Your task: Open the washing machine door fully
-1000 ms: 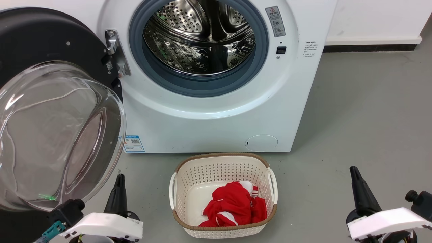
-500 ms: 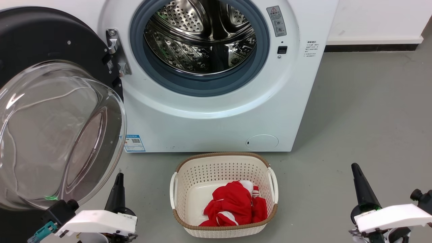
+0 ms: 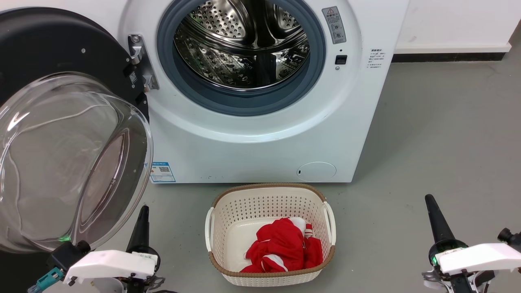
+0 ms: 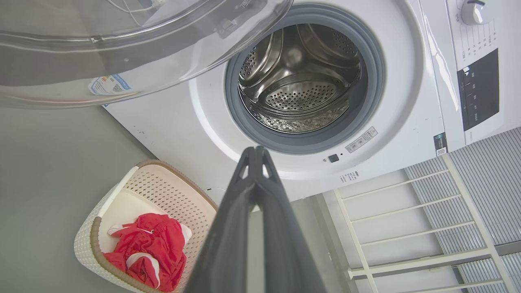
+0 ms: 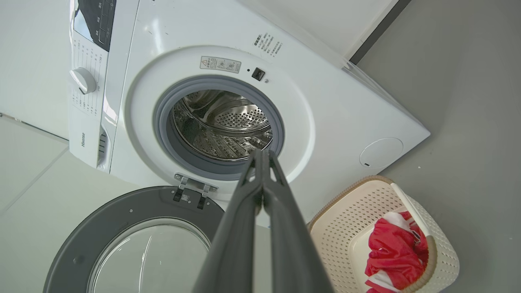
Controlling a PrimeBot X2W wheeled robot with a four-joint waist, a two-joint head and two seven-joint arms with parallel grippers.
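**Door hung out left, both grippers closed on nothing**

Surroundings first. A cream perforated basket sits on the grey floor just in front of the white washing machine, below the drum opening. A red and white garment is bunched in its near right part. The basket lies right of the door's glass and apart from it. The steel drum is fully exposed, ringed by the blue-grey rubber seal. A small blue label is at the machine's lower left front and a round cover at the lower right. A white wall is at the far right.

The washing machine door hangs left of the opening on a silver hinge, swung out toward you. You are looking at its inner face. It has a broad glossy black ring, and the clear glass bowl bulges out of it toward the near side. The bowl's rim reaches almost down to your left arm. The right wrist view shows the door turned well away from the machine's front.

Your left gripper is low at the near left, rising just right of the bowl's lower edge. The left wrist view shows the glass apart from the fingers. They are pressed together tip to tip and hold nothing.

Your right gripper is at the near right, well apart from the machine and basket. Its wrist view shows the tips meeting too, with nothing between them.
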